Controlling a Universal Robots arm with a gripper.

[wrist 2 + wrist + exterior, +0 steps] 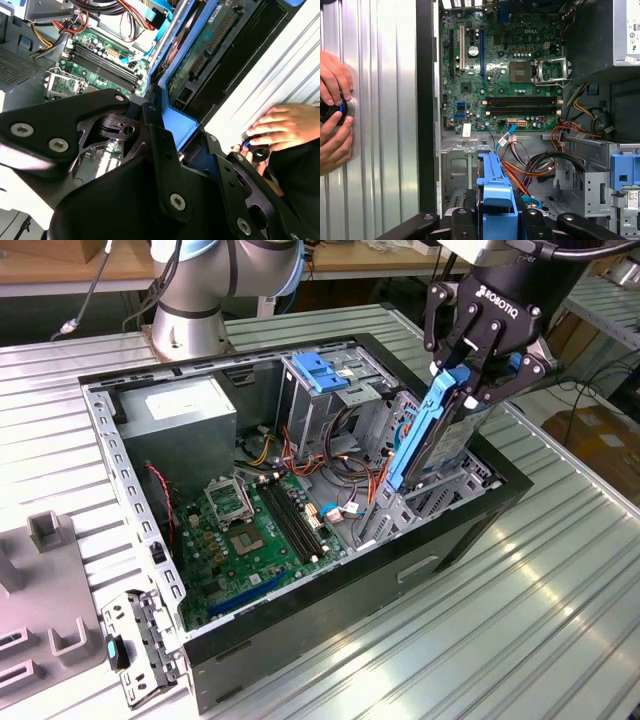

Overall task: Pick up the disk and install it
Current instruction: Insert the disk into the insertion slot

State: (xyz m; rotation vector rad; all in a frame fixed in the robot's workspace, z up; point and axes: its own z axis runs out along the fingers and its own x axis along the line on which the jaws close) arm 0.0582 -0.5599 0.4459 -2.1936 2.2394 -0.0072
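Presently my gripper (472, 388) is clamped on the disk (425, 435). It stands tilted — lower end inside the computer case (350, 612).

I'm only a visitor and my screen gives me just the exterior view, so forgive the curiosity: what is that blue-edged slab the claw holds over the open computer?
Observer: The gripper is shut on the disk. In the second wrist view, one face of it is a bare green circuit board.
Visitor: Is anyone near the machine?
Observer: Yes. Both wrist views show a person's hands on the ribbed table, beside the computer case.
Visitor: Doing what?
Observer: They rest on a small round black knob with a blue glint.
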